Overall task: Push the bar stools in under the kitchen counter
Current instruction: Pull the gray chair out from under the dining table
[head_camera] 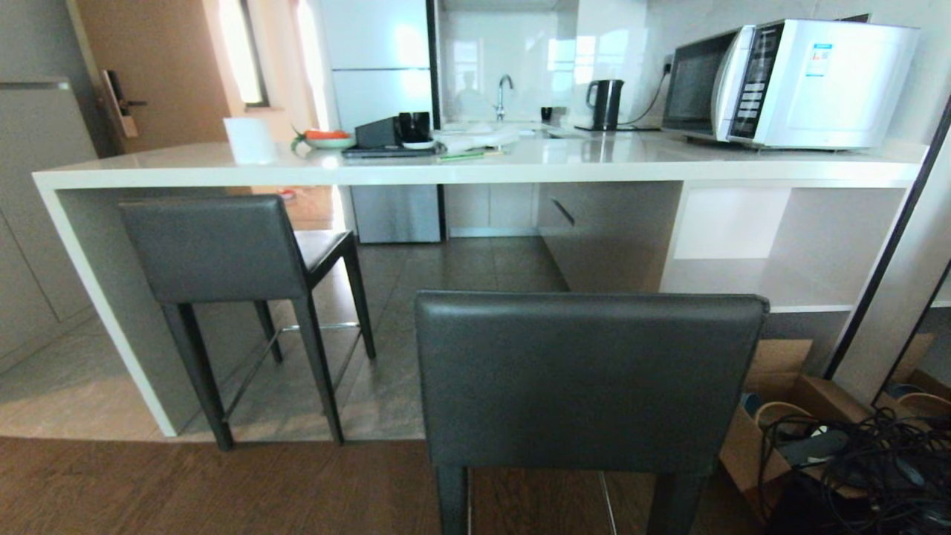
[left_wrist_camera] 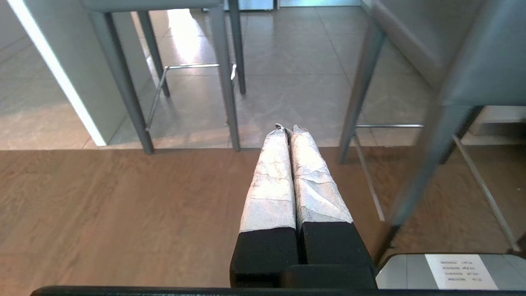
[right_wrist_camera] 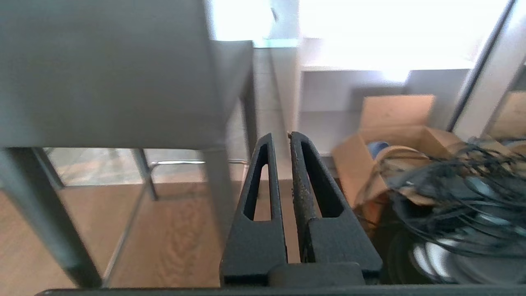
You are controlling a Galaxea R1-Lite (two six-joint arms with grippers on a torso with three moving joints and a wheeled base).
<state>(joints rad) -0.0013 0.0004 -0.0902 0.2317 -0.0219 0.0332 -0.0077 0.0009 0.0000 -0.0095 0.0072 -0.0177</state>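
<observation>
Stools first: your head view shows 2 of them against the white tabletop (head_camera: 475,167) that runs across the upper half of the frame. The left stool (head_camera: 215,249) sits at middle left, its seat already partly under the slab and its front legs on the grey tile. The near stool (head_camera: 591,379) fills the lower centre, its dark backrest facing you, standing on the wood floor (head_camera: 186,487) short of the slab. On the tabletop you can see a microwave (head_camera: 787,82) at upper right and a kettle (head_camera: 605,104) near the centre; a cardboard box (head_camera: 773,416) with a tangle of cables (head_camera: 869,461) lies at lower right.

Neither arm appears in the head view, so you need the wrist cameras for those. In the left wrist view, the left end effector (left_wrist_camera: 287,128) sits at lower centre, its 2 white-wrapped fingers (left_wrist_camera: 271,176) pressed together on nothing, pointing toward the gap between the 2 stools' legs. That view also shows you the thin metal footrests, hard to make out from the head.

In the right wrist view, the right end effector (right_wrist_camera: 279,137) is at lower centre, black fingers nearly touching and empty, with the near stool's backrest blurred at upper left and the box at right.
</observation>
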